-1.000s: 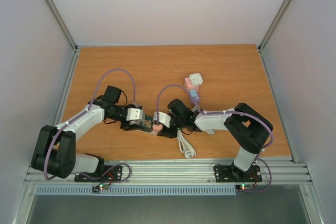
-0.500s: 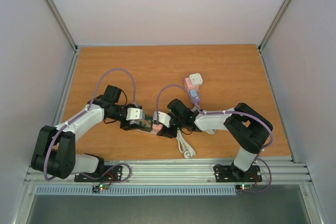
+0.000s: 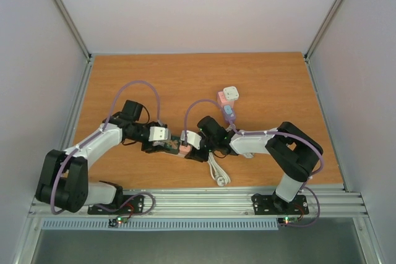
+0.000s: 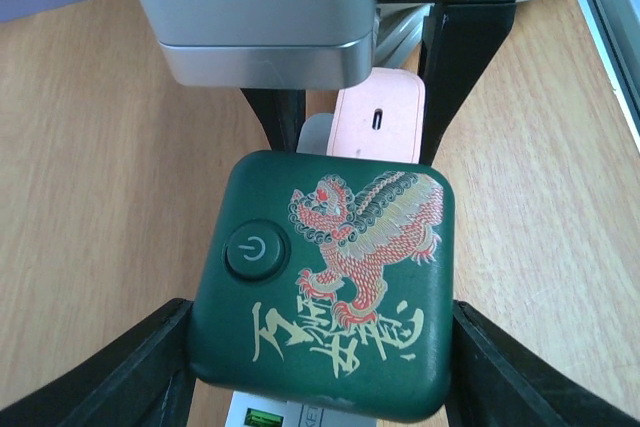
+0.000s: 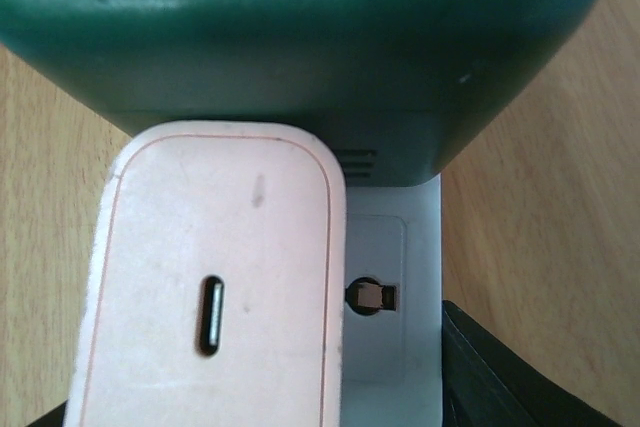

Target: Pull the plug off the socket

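A dark green cube point(image 4: 330, 282) with a dragon print and a power button sits between my left gripper's point(image 4: 320, 387) black fingers point(image 4: 130, 377), which are shut on its two sides. A pink plug point(image 5: 210, 297) with a USB-C slot sits beside the cube on a white strip point(image 5: 390, 287). My right gripper point(image 3: 185, 148) straddles the plug. One right finger point(image 5: 500, 377) stands apart from the plug's side, by the white strip; the other barely shows. In the top view the cube point(image 3: 164, 146) and plug point(image 3: 184, 149) lie between the two wrists.
A white adapter point(image 3: 231, 93), a pink block point(image 3: 221, 99) and a blue piece point(image 3: 228, 112) lie behind the right arm. A white cable point(image 3: 218, 174) curls towards the near table edge. Metal rails run along the front.
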You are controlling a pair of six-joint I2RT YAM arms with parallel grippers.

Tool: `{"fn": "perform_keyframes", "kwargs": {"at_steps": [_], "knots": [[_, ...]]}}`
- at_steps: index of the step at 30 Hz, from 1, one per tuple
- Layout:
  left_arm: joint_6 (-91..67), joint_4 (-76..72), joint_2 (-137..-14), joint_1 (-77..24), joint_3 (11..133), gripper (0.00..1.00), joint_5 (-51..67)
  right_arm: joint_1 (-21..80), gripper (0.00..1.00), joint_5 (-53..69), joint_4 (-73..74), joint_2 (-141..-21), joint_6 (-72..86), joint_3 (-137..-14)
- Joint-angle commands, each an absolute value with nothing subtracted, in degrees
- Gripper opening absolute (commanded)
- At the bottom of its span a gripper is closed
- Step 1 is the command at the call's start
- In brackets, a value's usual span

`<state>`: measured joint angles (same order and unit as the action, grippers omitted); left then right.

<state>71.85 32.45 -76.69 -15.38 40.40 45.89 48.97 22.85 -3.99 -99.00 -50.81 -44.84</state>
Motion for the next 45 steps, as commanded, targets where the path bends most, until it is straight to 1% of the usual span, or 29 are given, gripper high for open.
{"fn": "perform_keyframes", "kwargs": {"at_steps": [1, 5, 8, 11, 14, 16, 21, 24, 30, 33, 38, 41, 45], "knots": [[68.86, 31.63, -73.38, -15.66, 41.96, 0.34, 47.94, 49.04, 0.35, 22.06, -7.25, -96.62, -49.94, -45.31], [70.78, 30.5, -77.09, -15.73, 38.49, 0.34, 44.95, 49.02, 0.35, 22.52, -7.43, -97.74, -49.7, -45.03], [71.74, 31.2, -79.23, -15.65, 38.55, 0.34, 44.65, 49.04, 0.35, 22.76, -7.18, -97.91, -49.57, -45.24], [71.26, 33.54, -77.24, -15.69, 41.66, 0.34, 45.95, 49.04, 0.35, 22.22, -6.96, -97.37, -49.66, -45.44], [68.46, 32.31, -72.93, -15.64, 43.08, 0.34, 47.35, 49.04, 0.35, 22.23, -6.86, -96.86, -49.75, -45.4], [67.13, 31.26, -72.39, -15.73, 42.24, 0.34, 47.11, 49.04, 0.35, 22.45, -6.97, -97.0, -49.82, -45.15], [68.31, 26.15, -77.46, -15.72, 35.0, 0.33, 44.87, 49.04, 0.35, 22.62, -7.47, -98.52, -49.99, -44.97], [69.27, 27.1, -79.33, -15.69, 35.19, 0.33, 44.85, 49.04, 0.35, 22.67, -7.38, -98.5, -49.99, -45.09], [66.04, 29.91, -71.78, -15.7, 39.33, 0.33, 48.69, 49.05, 0.34, 22.36, -7.45, -96.37, -49.81, -45.29], [67.24, 30.95, -72.58, -15.7, 38.96, 0.33, 45.73, 49.04, 0.33, 22.92, -8.34, -95.72, -49.57, -44.45], [68.57, 26.6, -75.38, -15.68, 34.55, 0.33, 43.53, 49.04, 0.32, 22.86, -8.82, -97.5, -49.99, -43.71], [67.78, 27.73, -75.33, -15.7, 35.57, 0.32, 45.31, 49.04, 0.32, 22.88, -8.9, -98.18, -50.23, -43.38], [65.67, 29.02, -72.27, -15.73, 37.61, 0.32, 47.71, 49.04, 0.32, 22.26, -9.43, -98.86, -50.38, -43.19]]}}
